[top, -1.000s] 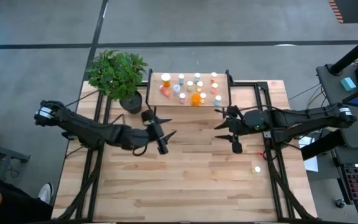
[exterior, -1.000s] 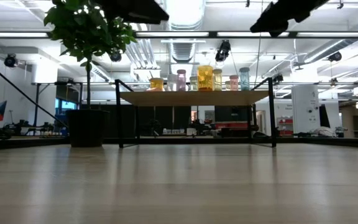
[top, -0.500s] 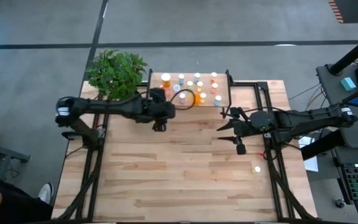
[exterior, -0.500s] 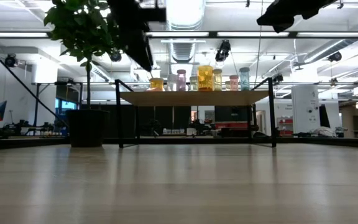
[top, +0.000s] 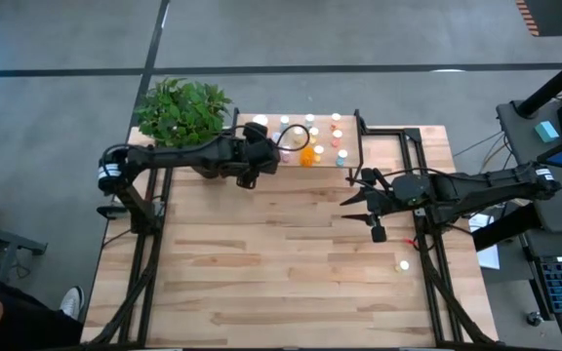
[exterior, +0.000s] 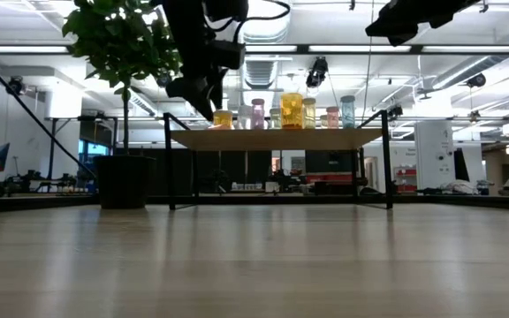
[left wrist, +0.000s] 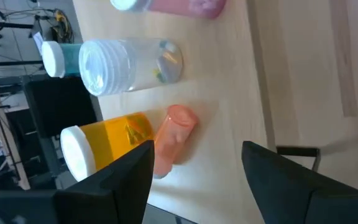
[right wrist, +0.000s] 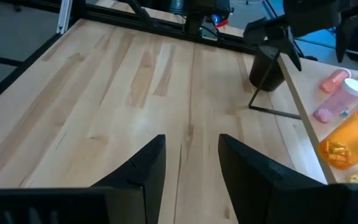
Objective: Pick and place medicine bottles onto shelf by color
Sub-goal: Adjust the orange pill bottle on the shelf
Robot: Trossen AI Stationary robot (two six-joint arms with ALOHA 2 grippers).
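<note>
The shelf [top: 351, 142] stands at the table's far edge with several medicine bottles [top: 310, 136] upright on its top, also seen in the low view [exterior: 292, 110]. My left gripper [top: 261, 146] hovers open over the shelf's left end. Just beyond its fingers are a small orange-pink bottle [left wrist: 173, 140] lying on its side, a yellow-orange one [left wrist: 107, 146] and a clear white-capped one [left wrist: 129, 65]. My right gripper [top: 351, 190] hangs open and empty above the table, right of centre. One small bottle [top: 404, 264] stands alone on the table near the right edge.
A potted plant [top: 181, 112] stands at the far left beside the shelf, close to my left arm. Black frame rails [top: 427, 273] run along the table's left and right sides. The wooden tabletop [top: 281, 273] stretches toward the near edge.
My left gripper has swung from the table's middle toward the far edge, up to the shelf's left end, rolling and tipping downward on the way. Its fingers stay open. The right arm has kept still.
</note>
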